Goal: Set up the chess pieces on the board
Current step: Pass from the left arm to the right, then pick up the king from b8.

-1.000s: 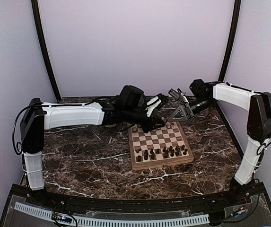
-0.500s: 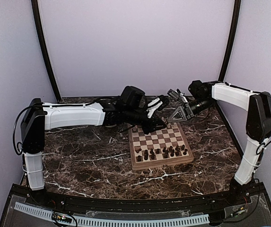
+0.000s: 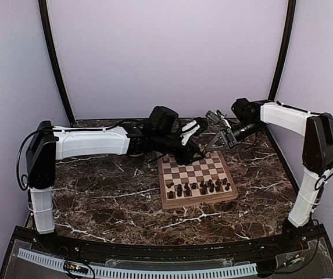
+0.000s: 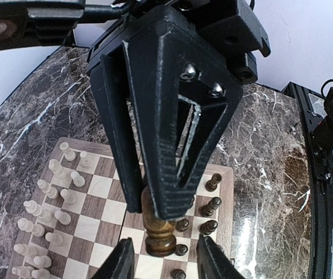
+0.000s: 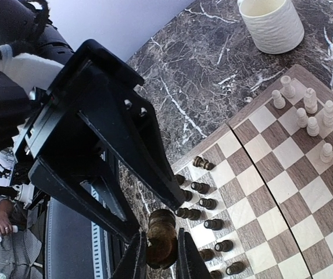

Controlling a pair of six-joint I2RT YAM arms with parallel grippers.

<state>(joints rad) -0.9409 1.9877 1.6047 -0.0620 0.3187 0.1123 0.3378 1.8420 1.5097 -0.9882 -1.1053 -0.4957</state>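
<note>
- The left arm (image 3: 90, 141) is reaching in from the left across the desk (image 3: 108, 197), with its wrist hanging over the far edge of the board (image 3: 200, 201).
- The left jaws are standing spread. In the left wrist view their fingers (image 4: 122, 261) are sitting one on each side of the base of a dark piece (image 4: 157, 229), with a gap showing on both sides.
- That dark piece is being held in the air over the board, between the two pairs of jaws. Its base is not touching a square.
- The board is lying flat on the desk, a little right of centre and between the two arms.
- The other dark pieces (image 3: 201, 187) are crowding the rows along the board's near edge in the top view. In the right wrist view one of them (image 5: 201, 163) seems to be lying on its side, apart from the row.
- The white pieces (image 4: 50, 197) are standing in two rows along the opposite edge of the board.
- The right jaws are pinching the dark piece by its upper part. In the right wrist view their fingers (image 5: 136, 256) are pressing on either side of it.
- The right arm (image 3: 288, 119) is reaching in from the right, and its wrist is meeting the left one over the board's far edge.
- A cream mug (image 5: 271, 23) is standing on the desk to the left of the white pieces' end of the board, apart from the rim.
</note>
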